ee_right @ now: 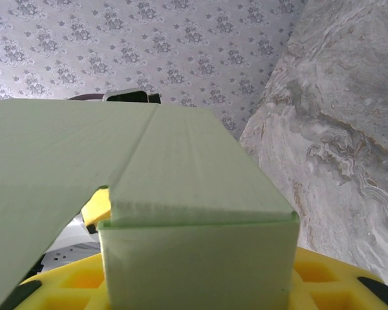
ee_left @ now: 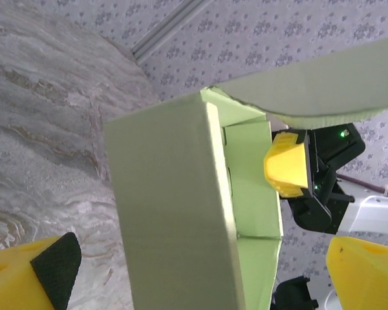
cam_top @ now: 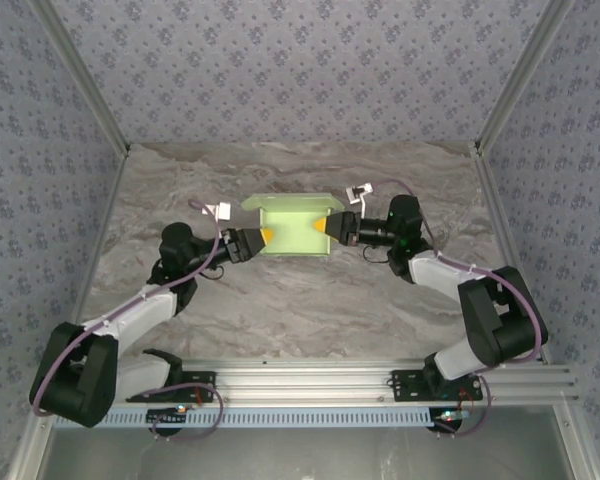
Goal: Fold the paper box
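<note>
The paper box (cam_top: 295,226) is a pale green card shape held partly folded in the air above the table's middle by the right gripper alone. My left gripper (cam_top: 264,238) is at its left end. In the left wrist view its yellow fingers (ee_left: 32,274) stand wide apart on either side of the paper box (ee_left: 174,219), touching nothing, so the left gripper (ee_left: 200,281) is open. My right gripper (cam_top: 325,227) is shut on the box's right end wall (ee_right: 200,265); one yellow finger (ee_right: 339,278) shows over the box's inside. A loose flap (ee_left: 323,84) hangs over the box.
The grey marbled table (cam_top: 310,310) is bounded by patterned walls and slanted metal posts (cam_top: 90,100). An aluminium rail (cam_top: 310,385) carrying both arm bases runs along the near edge. Open tabletop lies in front of and behind the box.
</note>
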Robot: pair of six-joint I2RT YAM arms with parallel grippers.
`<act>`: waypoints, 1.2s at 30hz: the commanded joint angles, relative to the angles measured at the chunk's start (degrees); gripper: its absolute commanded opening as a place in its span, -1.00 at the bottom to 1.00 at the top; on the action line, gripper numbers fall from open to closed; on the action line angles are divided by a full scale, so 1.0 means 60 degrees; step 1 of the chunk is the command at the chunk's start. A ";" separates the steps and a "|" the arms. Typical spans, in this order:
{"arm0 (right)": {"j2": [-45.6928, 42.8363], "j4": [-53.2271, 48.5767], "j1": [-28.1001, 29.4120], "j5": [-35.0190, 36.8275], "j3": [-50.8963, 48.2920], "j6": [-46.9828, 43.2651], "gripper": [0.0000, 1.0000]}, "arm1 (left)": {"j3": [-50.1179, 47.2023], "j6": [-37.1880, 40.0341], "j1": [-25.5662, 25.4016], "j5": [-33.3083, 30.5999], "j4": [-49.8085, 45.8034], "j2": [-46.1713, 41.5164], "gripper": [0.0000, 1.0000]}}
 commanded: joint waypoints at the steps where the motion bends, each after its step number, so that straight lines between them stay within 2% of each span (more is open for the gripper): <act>1: -0.0291 0.0022 -0.0081 -0.0237 0.0114 -0.0197 -0.39 | 0.0272 -0.0451 0.0116 0.0070 0.1306 0.0328 0.99; 6: -0.0377 0.0096 -0.0100 -0.0283 -0.0014 -0.0207 -0.39 | 0.0347 -0.0804 0.0159 0.0064 0.1819 0.0805 0.92; 13: -0.0398 0.0081 -0.0063 -0.0351 -0.0091 -0.0227 -0.40 | 0.0405 -0.1652 0.0179 0.0245 0.3521 0.1614 0.62; 16: -0.0392 0.0110 -0.0043 -0.0385 -0.0105 -0.0235 -0.40 | 0.0457 -0.1746 0.0169 0.0202 0.3698 0.1739 0.58; 19: -0.0412 0.0146 -0.0043 -0.0365 -0.0161 -0.0224 -0.40 | 0.0538 -0.1746 0.0178 0.0197 0.3738 0.1859 0.60; 21: -0.0405 0.0154 -0.0030 -0.0361 -0.0137 -0.0228 -0.40 | 0.0573 -0.1774 0.0175 0.0228 0.3860 0.1907 0.54; 26: -0.0421 0.0183 0.0020 -0.0379 -0.0104 -0.0211 -0.40 | 0.0669 -0.1605 0.0164 0.0290 0.3840 0.2074 0.05; 30: -0.0417 0.0184 0.0100 -0.0387 -0.0046 -0.0174 -0.41 | 0.0706 -0.1315 0.0037 0.0239 0.3612 0.2144 0.02; 36: -0.0420 0.0140 0.0226 -0.0293 -0.0044 -0.0167 -0.41 | 0.0874 -0.0546 -0.0312 -0.0009 0.2778 0.2082 -0.17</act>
